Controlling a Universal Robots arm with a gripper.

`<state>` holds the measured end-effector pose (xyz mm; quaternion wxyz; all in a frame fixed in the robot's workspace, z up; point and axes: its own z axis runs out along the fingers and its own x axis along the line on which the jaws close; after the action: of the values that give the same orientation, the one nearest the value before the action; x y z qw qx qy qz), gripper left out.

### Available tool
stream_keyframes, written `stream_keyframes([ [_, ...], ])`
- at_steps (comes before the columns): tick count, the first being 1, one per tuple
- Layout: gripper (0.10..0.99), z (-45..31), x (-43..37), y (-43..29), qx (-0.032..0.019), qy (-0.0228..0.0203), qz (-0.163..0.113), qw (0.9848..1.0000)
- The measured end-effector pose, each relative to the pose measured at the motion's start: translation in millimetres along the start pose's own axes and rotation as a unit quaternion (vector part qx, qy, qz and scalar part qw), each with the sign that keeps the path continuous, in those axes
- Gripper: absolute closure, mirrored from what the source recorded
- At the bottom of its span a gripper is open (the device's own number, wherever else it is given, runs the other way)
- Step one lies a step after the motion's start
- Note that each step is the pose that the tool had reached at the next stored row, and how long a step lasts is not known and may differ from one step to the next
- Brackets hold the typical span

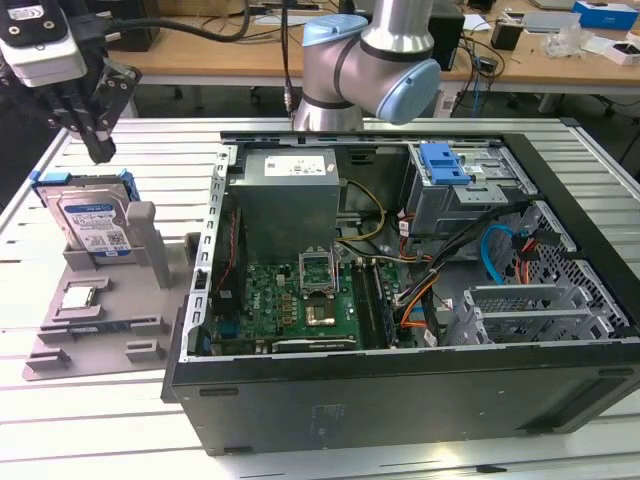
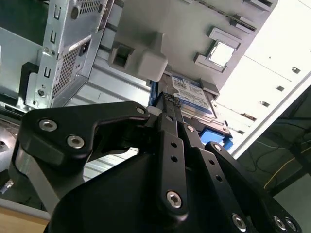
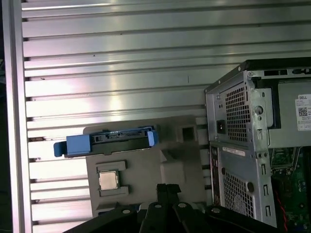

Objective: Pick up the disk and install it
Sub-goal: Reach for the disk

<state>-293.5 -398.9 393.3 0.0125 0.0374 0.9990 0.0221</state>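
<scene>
The disk point(image 1: 93, 222) stands upright on its edge in a slot of the grey holder point(image 1: 110, 320) at the exterior view's left, its white-and-blue label facing the camera and a blue bracket around it. My gripper point(image 1: 100, 150) hangs just above the disk's top edge, apart from it, fingers shut with nothing between them. In the first wrist view the disk point(image 3: 116, 138) shows edge-on beyond the gripper point(image 3: 167, 187). In the second wrist view the gripper point(image 2: 167, 99) points at the disk's label point(image 2: 194, 94).
An open computer case point(image 1: 400, 390) lies beside the holder, with a drive bay and a blue caddy point(image 1: 445, 162) at its far side. A small silver chip point(image 1: 80, 297) rests on the holder. The slatted metal table point(image 1: 90, 440) stretches around both.
</scene>
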Motion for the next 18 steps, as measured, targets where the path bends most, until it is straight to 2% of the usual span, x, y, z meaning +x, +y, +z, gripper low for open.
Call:
stream_keyframes([
  [3,0.980,-0.2,5.2,-0.4,0.0000,0.0000,0.000,1.0000],
  [11,0.980,-0.8,30.2,-2.2,0.0000,0.0000,0.000,1.0000],
  [18,0.980,-1.2,45.1,-3.3,0.0000,0.0000,0.000,1.0000],
])
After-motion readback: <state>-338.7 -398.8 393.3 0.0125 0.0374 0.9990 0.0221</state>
